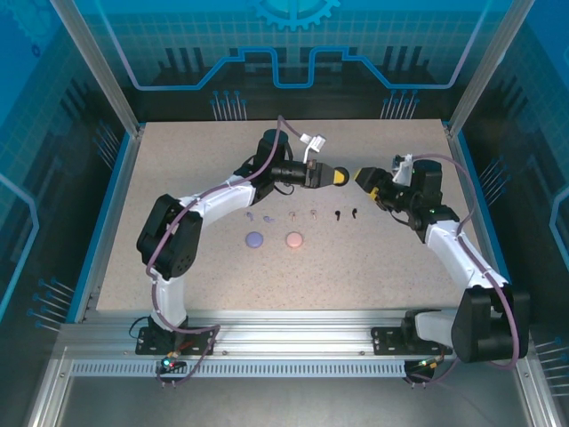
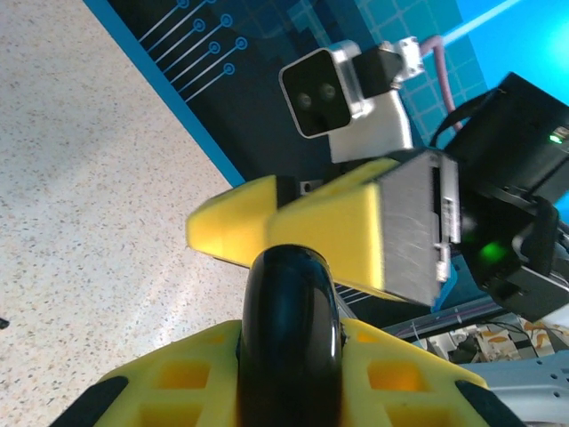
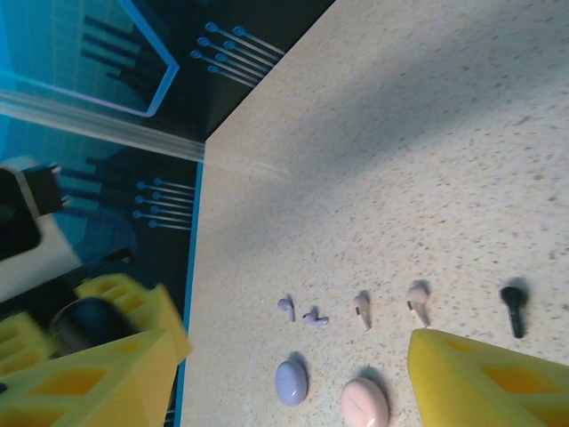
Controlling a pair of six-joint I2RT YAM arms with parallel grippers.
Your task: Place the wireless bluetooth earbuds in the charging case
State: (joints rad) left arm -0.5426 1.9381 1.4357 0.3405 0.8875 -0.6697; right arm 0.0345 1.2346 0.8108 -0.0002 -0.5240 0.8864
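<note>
My left gripper [image 1: 336, 175] is shut on a round black charging case [image 2: 289, 342], held on edge above the table's back middle. Facing it at close range, my right gripper [image 1: 363, 178] is open with nothing between its fingers [image 2: 333, 233]. In the right wrist view the black case [image 3: 84, 320] sits between the left gripper's yellow fingers. The earbuds lie in a row on the table: two lilac [image 1: 252, 214] [image 3: 286, 307], two pink [image 1: 313, 213] [image 3: 418, 298], two black [image 1: 338, 213] [image 3: 512, 304]. All of them are apart from both grippers.
A closed lilac case [image 1: 255, 238] and a closed pink case [image 1: 294, 238] lie just in front of the earbud row. The speckled table [image 1: 391, 276] has blue side rails and glass walls around it. Both arms reach in over the table's middle.
</note>
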